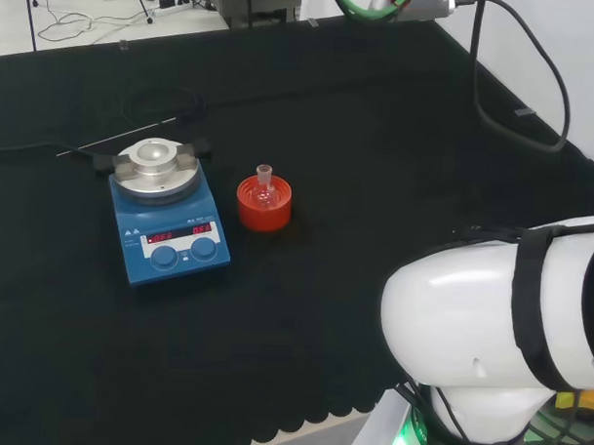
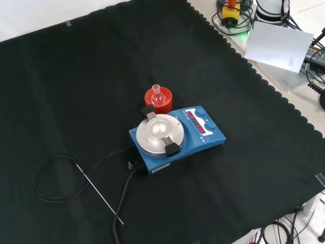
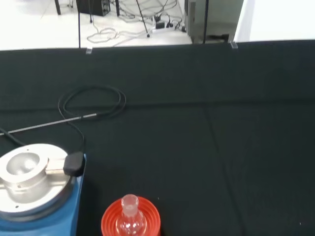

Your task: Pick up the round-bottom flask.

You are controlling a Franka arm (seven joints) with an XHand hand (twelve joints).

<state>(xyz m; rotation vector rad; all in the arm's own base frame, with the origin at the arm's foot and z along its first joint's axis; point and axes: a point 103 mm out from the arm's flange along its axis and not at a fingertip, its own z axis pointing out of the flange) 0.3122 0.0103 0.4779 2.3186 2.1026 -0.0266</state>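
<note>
sitting flask (image 1: pixel 264 178) on red stand (image 1: pixel 264 205), by stirrer (image 1: pixel 167 221)

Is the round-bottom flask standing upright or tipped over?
Upright. The round-bottom flask sits in the red ribbed stand with its neck pointing straight up, beside the blue hotplate.

The bench (image 1: pixel 311 96) is seen in the head view from behind and above the arm (image 1: pixel 489 317), whose white link stands at the lower right. In the front view it is looked down on from one side, about a quarter turn round. In the wrist view it is viewed low and close, facing the far edge and the floor beyond; the flask (image 1: pixel 265 179) (image 2: pixel 157 96) (image 3: pixel 130 219) on its red stand (image 1: pixel 264 206) (image 2: pixel 164 96) (image 3: pixel 130 221) beside the blue stirrer (image 1: pixel 168 218) (image 2: pixel 177 137) (image 3: pixel 37 196) is shared by all three.
</note>
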